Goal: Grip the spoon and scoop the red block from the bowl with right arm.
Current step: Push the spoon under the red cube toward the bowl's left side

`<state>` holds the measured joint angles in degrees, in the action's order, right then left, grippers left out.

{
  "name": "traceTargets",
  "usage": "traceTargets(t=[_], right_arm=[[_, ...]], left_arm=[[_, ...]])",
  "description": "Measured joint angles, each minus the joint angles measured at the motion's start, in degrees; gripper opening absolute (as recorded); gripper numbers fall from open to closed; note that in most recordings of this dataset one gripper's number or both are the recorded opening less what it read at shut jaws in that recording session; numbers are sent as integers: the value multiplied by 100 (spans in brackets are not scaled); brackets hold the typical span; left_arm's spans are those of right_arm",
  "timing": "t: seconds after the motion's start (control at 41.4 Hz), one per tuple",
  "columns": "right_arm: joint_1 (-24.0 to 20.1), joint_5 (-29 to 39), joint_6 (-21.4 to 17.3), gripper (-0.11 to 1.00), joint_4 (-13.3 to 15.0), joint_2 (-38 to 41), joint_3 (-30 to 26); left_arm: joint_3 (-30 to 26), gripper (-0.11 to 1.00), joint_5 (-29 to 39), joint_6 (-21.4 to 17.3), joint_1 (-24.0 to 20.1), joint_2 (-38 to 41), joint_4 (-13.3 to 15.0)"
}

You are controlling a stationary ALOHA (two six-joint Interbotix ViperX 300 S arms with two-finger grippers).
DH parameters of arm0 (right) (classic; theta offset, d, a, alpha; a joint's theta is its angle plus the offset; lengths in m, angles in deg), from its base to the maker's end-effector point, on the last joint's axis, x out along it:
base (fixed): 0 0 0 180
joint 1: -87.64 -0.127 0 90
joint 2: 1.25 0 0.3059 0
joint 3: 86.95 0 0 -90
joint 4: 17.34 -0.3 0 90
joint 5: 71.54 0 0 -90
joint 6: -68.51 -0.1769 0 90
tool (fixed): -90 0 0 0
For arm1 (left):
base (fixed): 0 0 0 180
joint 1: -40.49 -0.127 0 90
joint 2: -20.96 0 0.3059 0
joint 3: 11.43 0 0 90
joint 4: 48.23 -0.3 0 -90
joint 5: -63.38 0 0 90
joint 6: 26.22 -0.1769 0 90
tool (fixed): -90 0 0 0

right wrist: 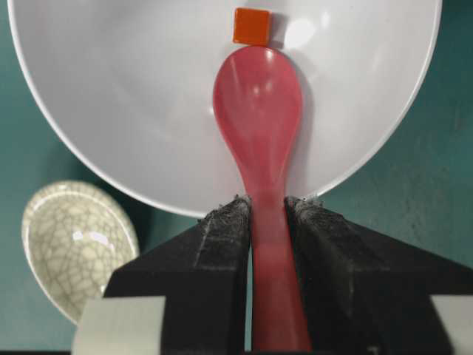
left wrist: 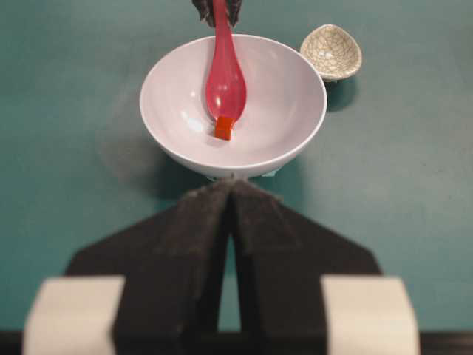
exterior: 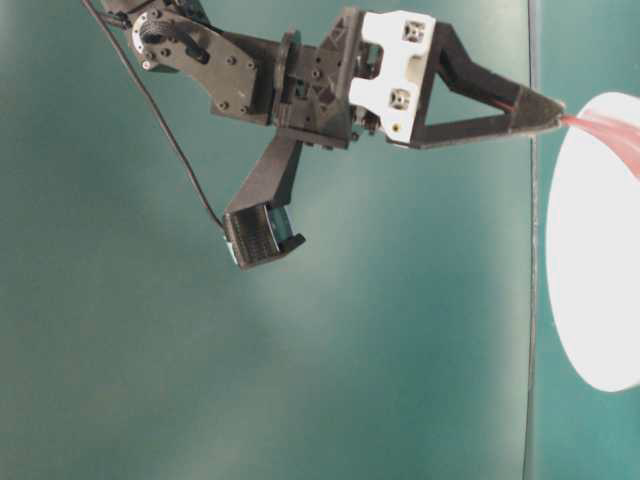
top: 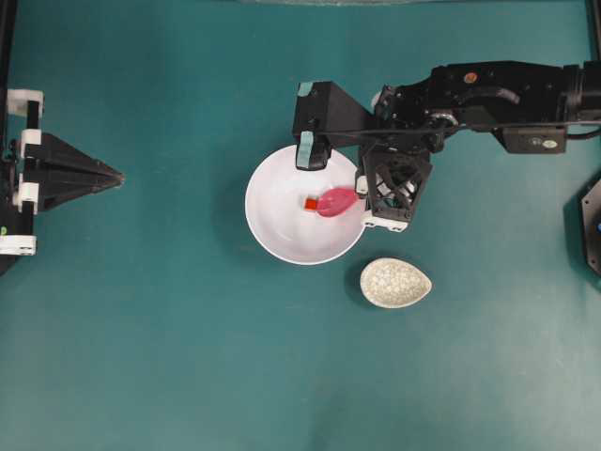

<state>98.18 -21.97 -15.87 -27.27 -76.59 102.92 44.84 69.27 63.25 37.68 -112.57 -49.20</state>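
Right end effector (right wrist: 267, 214) clamps the glossy, stiff spoon (right wrist: 259, 111) by its handle, so we judge the light red block (right wrist: 251, 26) may skid across the slick bowl (right wrist: 111, 89).

From overhead I see the bowl (top: 282, 230) mid-table, with the red block (top: 311, 203) inside it, touching the tip of the spoon (top: 336, 201), which reaches in over the right rim. The small dish (top: 395, 283) sits just beside the bowl, lower right.
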Motion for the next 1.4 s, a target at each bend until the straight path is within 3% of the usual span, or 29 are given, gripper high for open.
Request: traceTargets(t=[0.459, 1.4], right_arm=[[-149, -413, 0, 24, 0, 185, -97], [-202, -606, -123, 24, 0, 448, -765]], left_arm=[[-9, 1, 0, 9, 0, 0, 0], [-9, 1, -62, 9, 0, 0, 0]])
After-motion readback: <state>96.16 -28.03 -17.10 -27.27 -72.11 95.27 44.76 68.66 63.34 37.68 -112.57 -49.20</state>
